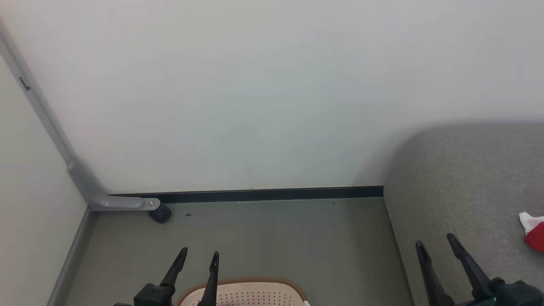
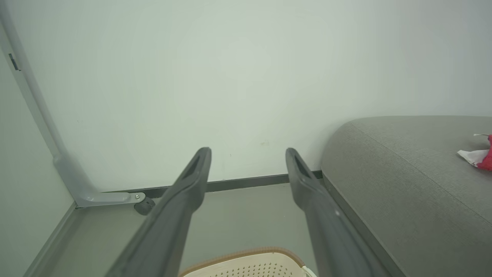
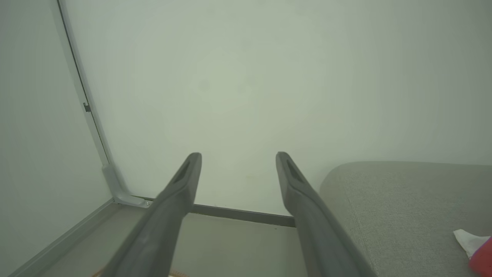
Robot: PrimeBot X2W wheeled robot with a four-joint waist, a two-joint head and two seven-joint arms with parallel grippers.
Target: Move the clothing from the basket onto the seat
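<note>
- Left tool (image 1: 199,253) and right tool (image 1: 434,240), spread and empty, point past the basket (image 1: 255,281); a blind dip could hit its rim.
- Clothing (image 1: 534,231) lies on the seat (image 1: 467,178); more may hide inside.

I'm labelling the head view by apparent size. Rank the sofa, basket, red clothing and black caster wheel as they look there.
1. sofa
2. basket, only its far end in frame
3. red clothing and black caster wheel look about alike, the clothing cut off by the picture's edge, so unranked.
</note>
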